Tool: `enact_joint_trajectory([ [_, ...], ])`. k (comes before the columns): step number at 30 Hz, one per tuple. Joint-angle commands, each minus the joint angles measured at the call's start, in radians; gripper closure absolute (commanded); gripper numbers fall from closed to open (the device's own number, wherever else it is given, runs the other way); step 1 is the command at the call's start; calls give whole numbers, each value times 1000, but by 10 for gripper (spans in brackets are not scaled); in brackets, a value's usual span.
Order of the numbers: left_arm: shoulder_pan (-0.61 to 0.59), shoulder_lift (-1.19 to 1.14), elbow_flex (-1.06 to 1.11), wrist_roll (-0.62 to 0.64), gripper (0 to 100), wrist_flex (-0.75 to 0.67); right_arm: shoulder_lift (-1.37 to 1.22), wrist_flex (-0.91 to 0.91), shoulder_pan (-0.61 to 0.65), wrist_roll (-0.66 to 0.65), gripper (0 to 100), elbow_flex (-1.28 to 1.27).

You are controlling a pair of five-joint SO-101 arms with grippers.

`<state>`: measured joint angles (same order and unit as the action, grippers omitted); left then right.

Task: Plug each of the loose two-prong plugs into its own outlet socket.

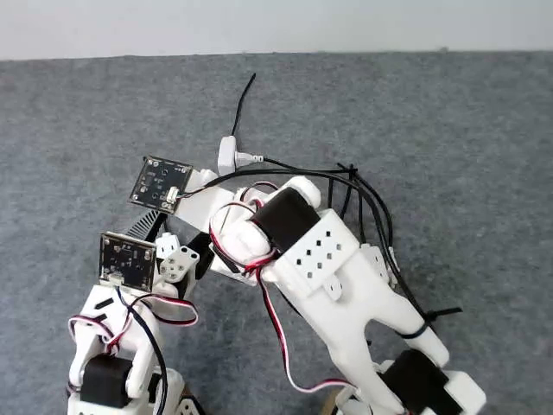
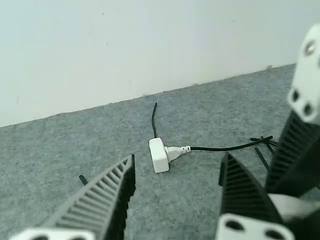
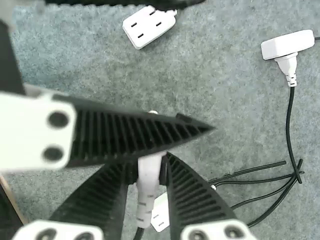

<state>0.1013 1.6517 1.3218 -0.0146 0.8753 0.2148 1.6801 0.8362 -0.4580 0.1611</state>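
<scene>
White two-prong plug clamped in the right tool, long axis pointed away from the wrist, prongs hidden behind a black finger, left tool stood spread apart.

No legible text, labels, brand marks, numbers or signs in any view. Nothing readable on the outlet socket or the plug. Any print on the farther camera board and the nearer camera board too small to make out.
</scene>
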Motion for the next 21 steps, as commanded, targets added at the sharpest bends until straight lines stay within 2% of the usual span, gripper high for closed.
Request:
enact_joint_trajectory([
  [1,5,-2,41,0,727,-9,99,4,8,-2,990,61],
  [21,-25,-2,76,0,727,-25,108,-5,8,-2,990,54],
])
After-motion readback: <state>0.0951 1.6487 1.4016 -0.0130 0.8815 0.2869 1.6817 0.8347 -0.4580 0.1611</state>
